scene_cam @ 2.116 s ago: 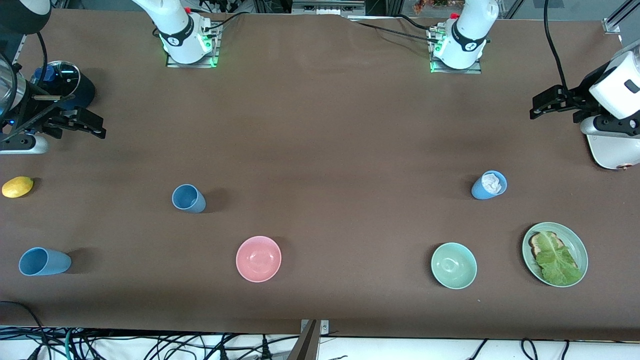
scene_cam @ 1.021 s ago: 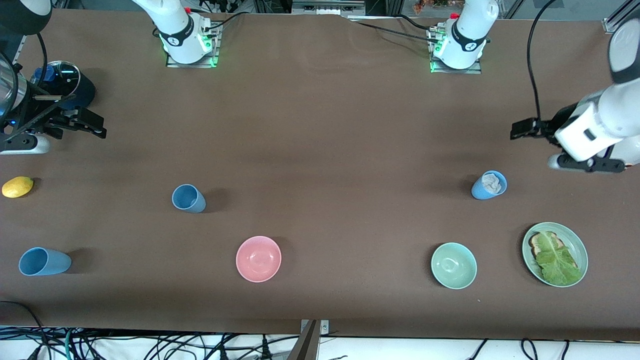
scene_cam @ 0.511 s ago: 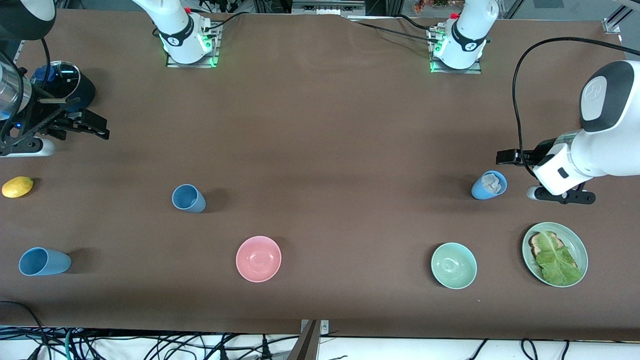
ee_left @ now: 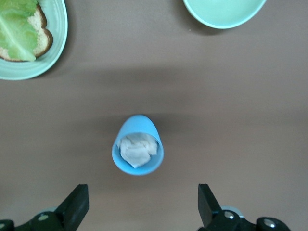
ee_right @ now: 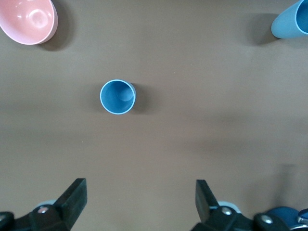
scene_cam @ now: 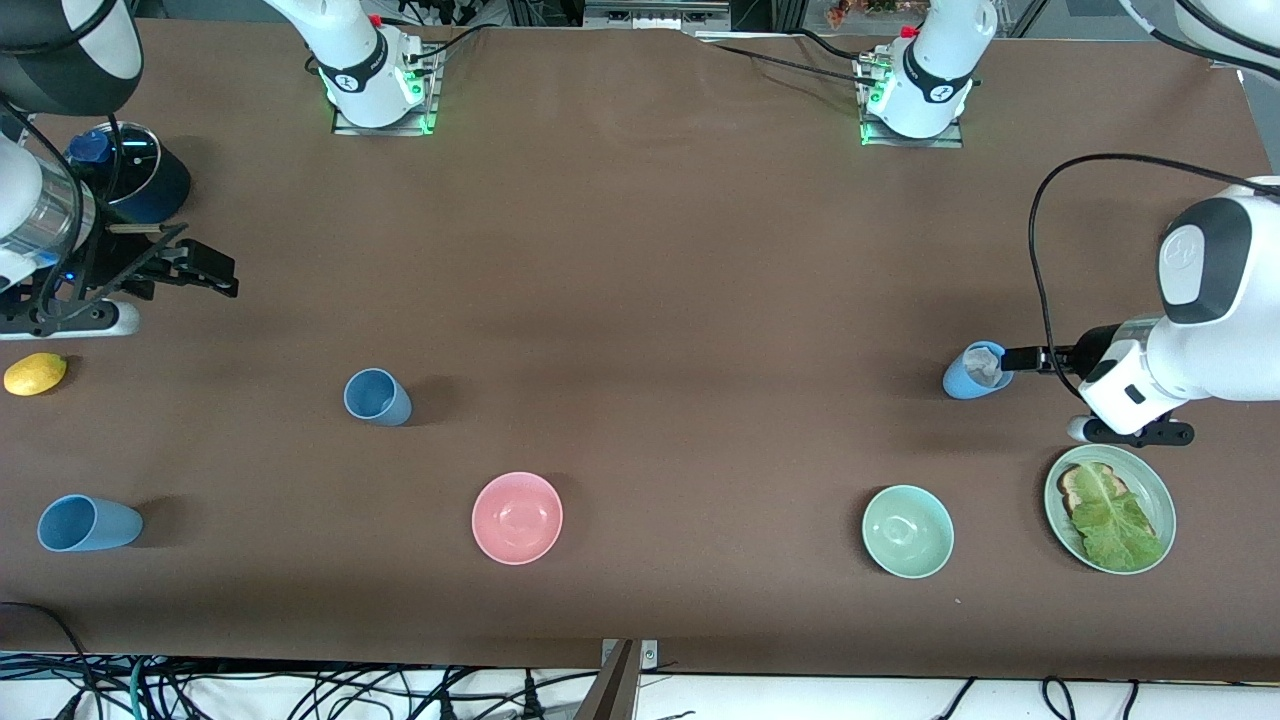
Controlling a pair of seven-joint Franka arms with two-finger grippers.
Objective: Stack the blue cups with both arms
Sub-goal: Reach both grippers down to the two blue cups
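Your right gripper (scene_cam: 200,268) hangs over bare table at the right arm's end, fingers (ee_right: 72,197) spread wide with nothing between them. Just beside that arm stands a dark-blue pot (scene_cam: 135,170) with a glass lid, and a lemon (scene_cam: 35,373) lies nearer the camera.

One blue cup (scene_cam: 88,523) sits close to the front edge at that end. A second blue cup (scene_cam: 377,397) stands upright, well apart from the first and empty. A pink bowl (scene_cam: 517,517) and a green bowl (scene_cam: 907,531) follow along the front.

The third blue cup (scene_cam: 975,372) stands toward the left arm's end with what looks like crumpled paper (ee_left: 138,149) inside. Your left gripper (scene_cam: 1010,359) is still well above it, spread open and empty. A green plate (scene_cam: 1160,500) carries toast and lettuce.
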